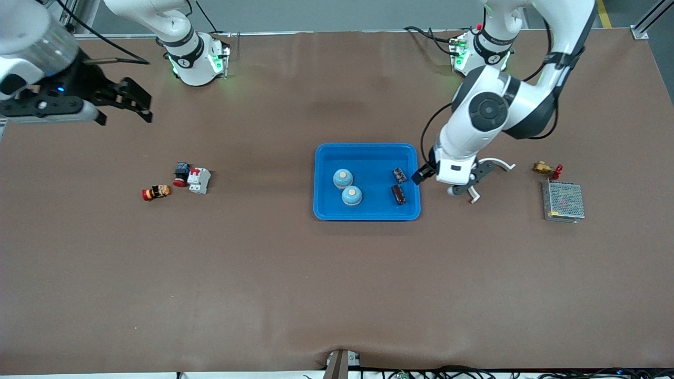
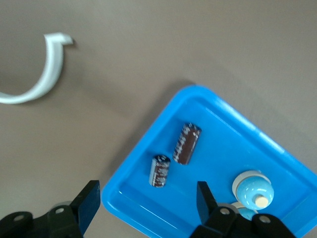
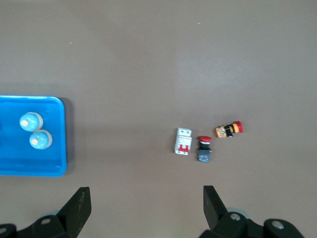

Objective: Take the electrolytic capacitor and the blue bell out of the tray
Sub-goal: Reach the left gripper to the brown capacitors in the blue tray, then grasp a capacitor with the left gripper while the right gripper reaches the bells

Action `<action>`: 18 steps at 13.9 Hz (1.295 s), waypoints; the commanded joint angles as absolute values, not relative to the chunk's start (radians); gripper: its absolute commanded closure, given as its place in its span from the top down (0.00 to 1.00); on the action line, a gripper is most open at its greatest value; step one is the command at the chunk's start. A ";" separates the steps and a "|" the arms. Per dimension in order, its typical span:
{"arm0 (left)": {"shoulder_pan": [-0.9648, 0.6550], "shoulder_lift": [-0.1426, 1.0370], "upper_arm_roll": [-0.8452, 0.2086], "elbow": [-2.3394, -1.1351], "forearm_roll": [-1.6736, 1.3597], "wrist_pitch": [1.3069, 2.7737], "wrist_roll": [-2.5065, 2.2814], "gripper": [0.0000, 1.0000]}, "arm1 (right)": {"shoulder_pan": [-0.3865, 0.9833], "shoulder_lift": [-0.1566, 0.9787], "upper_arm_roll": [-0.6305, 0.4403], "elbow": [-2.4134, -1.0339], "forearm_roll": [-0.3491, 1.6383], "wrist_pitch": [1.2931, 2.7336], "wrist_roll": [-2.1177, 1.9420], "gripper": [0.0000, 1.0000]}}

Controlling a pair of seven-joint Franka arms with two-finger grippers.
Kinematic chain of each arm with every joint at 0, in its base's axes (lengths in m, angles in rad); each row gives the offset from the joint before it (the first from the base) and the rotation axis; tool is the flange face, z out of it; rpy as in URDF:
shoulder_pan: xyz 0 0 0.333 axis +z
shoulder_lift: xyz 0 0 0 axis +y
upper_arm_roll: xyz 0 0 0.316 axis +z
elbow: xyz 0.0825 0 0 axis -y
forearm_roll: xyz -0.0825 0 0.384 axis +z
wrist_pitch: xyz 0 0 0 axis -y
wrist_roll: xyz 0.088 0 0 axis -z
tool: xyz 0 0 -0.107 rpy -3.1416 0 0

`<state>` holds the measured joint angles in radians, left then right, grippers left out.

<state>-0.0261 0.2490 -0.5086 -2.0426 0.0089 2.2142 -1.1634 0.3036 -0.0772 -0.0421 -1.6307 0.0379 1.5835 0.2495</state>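
A blue tray [image 1: 368, 215] sits mid-table. In it lie two dark capacitors [image 1: 399, 175] [image 1: 398, 194] and two blue dome bells [image 1: 343, 178] [image 1: 352, 195]. My left gripper [image 1: 427, 178] is open and empty, hovering over the tray's rim at the left arm's end. The left wrist view shows the capacitors [image 2: 187, 143] [image 2: 160, 171], both bells [image 2: 253, 190] and the tray rim [image 2: 148, 148]. My right gripper [image 1: 126, 111] is open and empty, high over the table at the right arm's end. Its wrist view shows the tray [image 3: 49, 168] and bells [image 3: 30, 120].
A white curved hook [image 1: 495, 164] lies beside the left gripper, also in the left wrist view [image 2: 42, 74]. A brass valve [image 1: 546, 169] and a mesh-covered metal box [image 1: 563, 201] lie toward the left arm's end. A breaker [image 1: 199, 180], a red button [image 1: 181, 172] and an orange part [image 1: 156, 192] lie toward the right arm's end.
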 commanded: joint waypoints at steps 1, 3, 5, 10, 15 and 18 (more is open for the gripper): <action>-0.063 0.273 -0.512 -2.112 0.006 2.322 -1.210 0.79 | 0.368 -0.022 -0.051 -1.595 0.051 1.618 0.331 1.00; -0.074 0.290 -0.511 -2.173 0.006 2.416 -1.210 0.79 | 0.423 0.015 -0.051 -1.595 0.051 1.661 0.397 1.00; -0.077 0.322 -0.511 -2.187 0.011 2.453 -1.210 0.78 | 0.471 0.050 -0.051 -1.595 0.049 1.701 0.457 1.00; -0.104 0.409 -0.509 -2.177 0.141 2.470 -1.284 0.70 | 0.543 0.132 -0.051 -1.595 0.049 1.798 0.535 1.00; -0.106 0.460 -0.509 -2.174 0.173 2.526 -1.315 0.68 | 0.629 0.231 -0.051 -1.595 0.049 1.917 0.642 1.00; -0.106 0.478 -0.508 -2.174 0.179 2.534 -1.315 0.64 | 0.675 0.293 -0.051 -1.595 0.046 1.977 0.661 1.00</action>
